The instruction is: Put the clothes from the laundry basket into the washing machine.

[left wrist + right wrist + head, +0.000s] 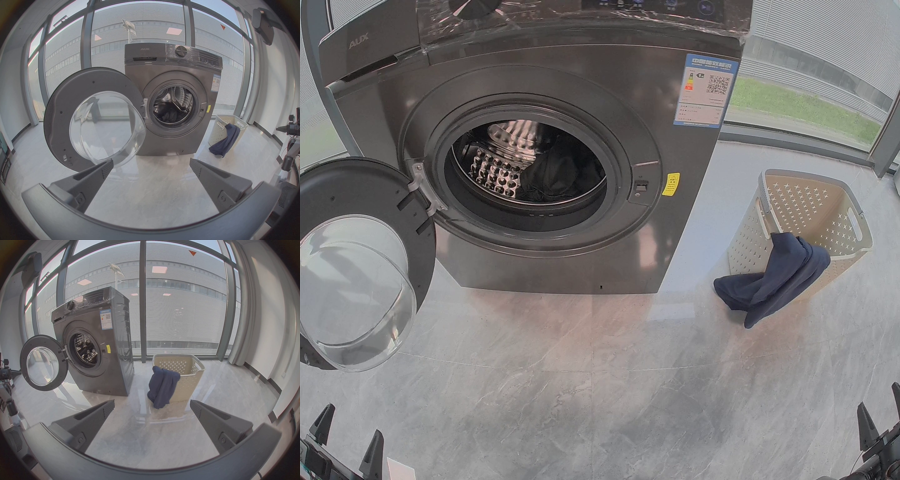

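Washer takes the upper centre of the head view. Its drum is open, with a dark pile already inside. Door is swung wide at the left edge, hanging out over the floor.

Basket sits right of centre on the floor, just beside the washer's right flank.

Navy cloth is the thing left to move. It drapes over the basket's near rim, top end inside, tail spilling onto the floor at the basket's lower left. Long axis runs diagonally, from upper right at the rim to lower left on the floor.

Right gripper is in the lower right corner, fingers spread, nothing held. Cloth lies up and a bit left of it, well apart, with bare floor between.

Left gripper is in the lower left corner, also spread and empty. It sits under the open door, far across the frame from the cloth.

Judgement: the right arm is clearly nearer and should take the pick. Best grab looks like the bunched fold at the rim, across the cloth's long axis. The carry then goes left to the drum.
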Controlling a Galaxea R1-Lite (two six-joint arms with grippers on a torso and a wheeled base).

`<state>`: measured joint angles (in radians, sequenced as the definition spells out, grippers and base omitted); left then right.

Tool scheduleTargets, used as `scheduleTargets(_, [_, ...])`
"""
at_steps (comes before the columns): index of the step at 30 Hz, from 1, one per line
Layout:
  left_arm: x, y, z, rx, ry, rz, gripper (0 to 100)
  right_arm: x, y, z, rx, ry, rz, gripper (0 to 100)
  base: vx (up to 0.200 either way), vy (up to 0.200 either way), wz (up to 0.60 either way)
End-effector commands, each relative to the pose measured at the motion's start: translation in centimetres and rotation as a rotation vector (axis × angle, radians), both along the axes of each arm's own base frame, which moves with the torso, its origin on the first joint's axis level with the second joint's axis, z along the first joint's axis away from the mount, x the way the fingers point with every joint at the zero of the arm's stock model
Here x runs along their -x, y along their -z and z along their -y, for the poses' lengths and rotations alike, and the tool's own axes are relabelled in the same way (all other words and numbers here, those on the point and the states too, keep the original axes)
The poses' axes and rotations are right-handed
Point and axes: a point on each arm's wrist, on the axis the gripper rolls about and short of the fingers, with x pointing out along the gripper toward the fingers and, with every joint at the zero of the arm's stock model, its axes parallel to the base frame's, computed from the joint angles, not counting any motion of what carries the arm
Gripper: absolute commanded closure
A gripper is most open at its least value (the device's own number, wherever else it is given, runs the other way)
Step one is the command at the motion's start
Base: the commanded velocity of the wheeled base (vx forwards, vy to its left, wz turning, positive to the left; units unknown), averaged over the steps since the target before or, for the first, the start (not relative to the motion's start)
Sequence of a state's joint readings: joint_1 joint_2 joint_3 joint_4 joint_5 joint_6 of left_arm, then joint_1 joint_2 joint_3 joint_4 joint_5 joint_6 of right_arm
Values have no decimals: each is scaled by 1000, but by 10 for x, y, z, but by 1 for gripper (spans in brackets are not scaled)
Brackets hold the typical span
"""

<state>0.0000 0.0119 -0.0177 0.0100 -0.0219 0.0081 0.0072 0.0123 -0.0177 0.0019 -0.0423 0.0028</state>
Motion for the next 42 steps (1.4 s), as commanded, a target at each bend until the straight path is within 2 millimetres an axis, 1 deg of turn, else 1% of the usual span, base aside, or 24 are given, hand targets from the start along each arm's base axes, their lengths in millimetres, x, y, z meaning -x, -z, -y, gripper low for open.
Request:
scheduleTargets(1, [-1, 4, 0, 3, 0, -5, 0, 0, 5, 0, 0, -1, -3, 0, 0, -200, 0])
scheduleTargets(29, [-1, 4, 0, -3, 0, -5, 0, 0, 5, 0, 0, -3, -3, 0, 0, -200, 0])
scheduleTargets(31, [-1, 4, 0, -3, 0, -5, 0, 0, 5, 0, 0, -7, -3, 0, 0, 0, 0])
scheduleTargets(34, [-1, 4, 0, 2, 0, -5, 0, 0, 5, 0, 0, -11, -3, 0, 0, 0, -600])
scheduleTargets(38, [-1, 4, 0, 2, 1, -5, 0, 0, 5, 0, -3, -9, -3, 0, 0, 0, 0])
scheduleTargets(42, [-1, 4, 0, -1, 1, -3, 0, 0, 5, 0, -2, -11, -3, 0, 200, -200, 0])
